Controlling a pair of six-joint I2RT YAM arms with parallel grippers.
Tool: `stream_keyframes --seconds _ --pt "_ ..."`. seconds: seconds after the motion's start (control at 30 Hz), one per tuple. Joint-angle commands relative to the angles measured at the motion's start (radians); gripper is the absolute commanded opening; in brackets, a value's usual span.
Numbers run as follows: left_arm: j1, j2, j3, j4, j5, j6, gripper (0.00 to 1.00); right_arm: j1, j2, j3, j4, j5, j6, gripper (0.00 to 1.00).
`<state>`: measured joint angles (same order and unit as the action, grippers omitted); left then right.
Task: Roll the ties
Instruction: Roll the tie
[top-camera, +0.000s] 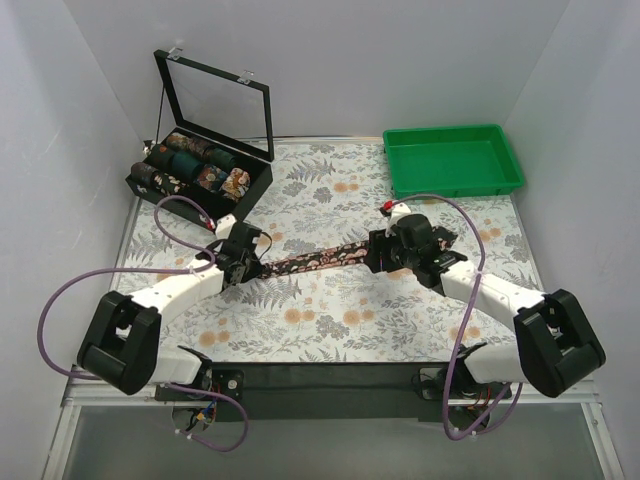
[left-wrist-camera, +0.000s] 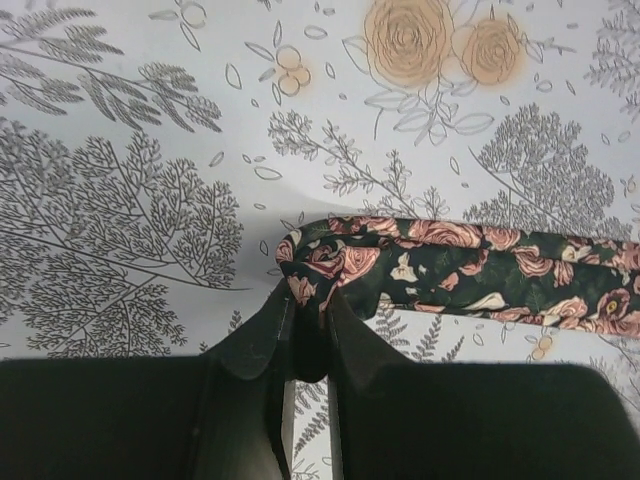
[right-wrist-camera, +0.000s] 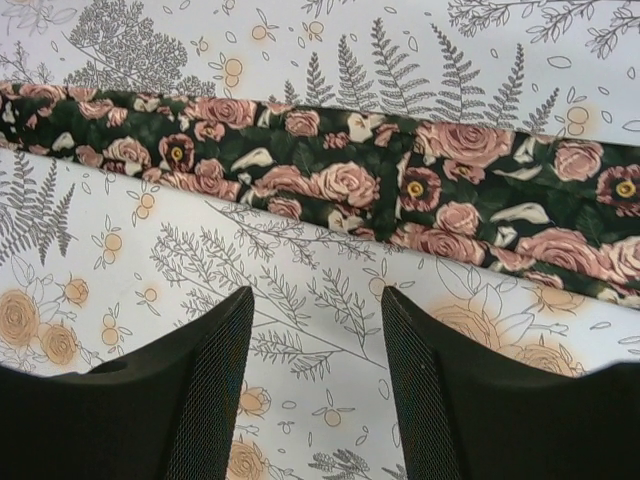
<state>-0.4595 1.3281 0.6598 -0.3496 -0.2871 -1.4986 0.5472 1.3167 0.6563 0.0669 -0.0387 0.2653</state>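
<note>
A dark tie with pink roses (top-camera: 315, 257) lies as a flat strip across the middle of the floral table cover, between my two grippers. My left gripper (top-camera: 243, 262) is shut on the tie's narrow end, which is folded over at its tip (left-wrist-camera: 312, 270). The strip runs off to the right in the left wrist view. My right gripper (top-camera: 385, 250) is open and empty, just above the cover, with the tie's wider part (right-wrist-camera: 330, 175) lying flat a little beyond its fingertips (right-wrist-camera: 235, 300). Several rolled ties (top-camera: 190, 162) sit in the black box.
A black box (top-camera: 200, 190) with its glass lid raised stands at the back left. A green tray (top-camera: 452, 160) stands at the back right. White walls close in the table on three sides.
</note>
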Motion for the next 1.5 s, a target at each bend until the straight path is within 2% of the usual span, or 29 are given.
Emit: stream_keyframes --seconds 0.0,0.6,1.0,1.17,1.3,1.47 --pt "-0.022 0.019 0.081 -0.103 -0.194 0.008 0.00 -0.003 -0.063 -0.023 -0.039 0.022 -0.034 0.52" --pt "-0.154 0.339 0.374 -0.391 -0.622 0.075 0.00 -0.041 -0.194 -0.070 -0.065 0.011 -0.047 0.52" --pt "-0.271 0.583 0.560 -0.578 -0.758 0.011 0.00 -0.067 -0.200 -0.086 -0.065 -0.013 -0.046 0.52" --pt "-0.315 0.674 0.619 -0.641 -0.774 -0.037 0.11 -0.073 -0.198 -0.093 -0.065 -0.020 -0.041 0.52" --pt "-0.346 0.694 0.659 -0.635 -0.753 -0.017 0.21 -0.076 -0.194 -0.095 -0.065 -0.027 -0.037 0.52" --pt "-0.366 0.711 0.696 -0.621 -0.725 0.029 0.27 -0.078 -0.192 -0.095 -0.065 -0.033 -0.035 0.52"
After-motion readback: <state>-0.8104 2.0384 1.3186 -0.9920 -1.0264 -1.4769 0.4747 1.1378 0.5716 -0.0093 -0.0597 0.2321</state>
